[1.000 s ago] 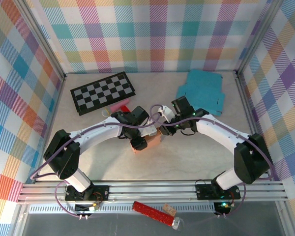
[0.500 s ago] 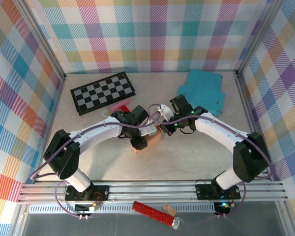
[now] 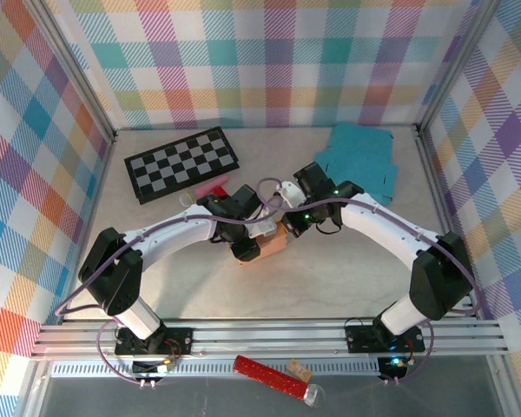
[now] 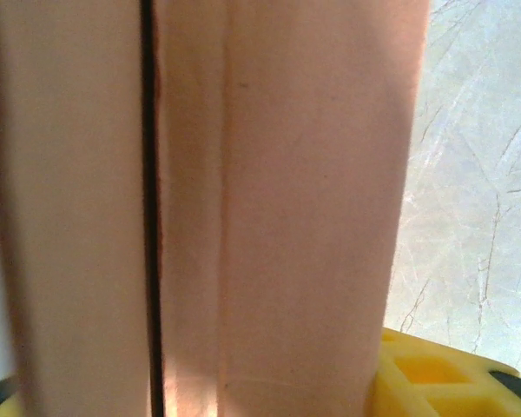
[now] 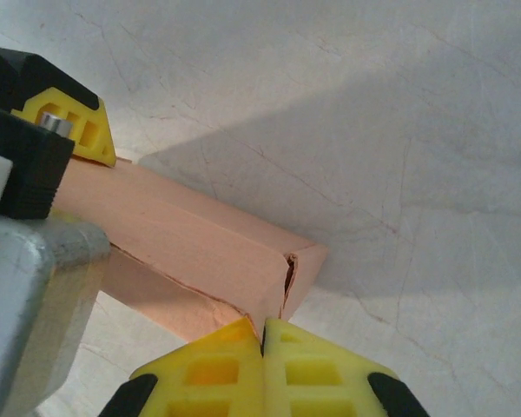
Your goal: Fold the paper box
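While the paper box (image 3: 273,244) rests mid-table (image 3: 347,278), the left gripper (image 3: 247,250) is clamped on it, the box filling the space between its fingers. The right gripper (image 5: 262,344) is fully closed, its tips touching the box's end corner.

Bare tabletop (image 3: 330,282) lies open on the near side of the box (image 3: 275,247). Behind it, a checkerboard (image 3: 181,163), a pink item (image 3: 213,186), perhaps a marker, and teal card (image 3: 360,161) crowd the way.
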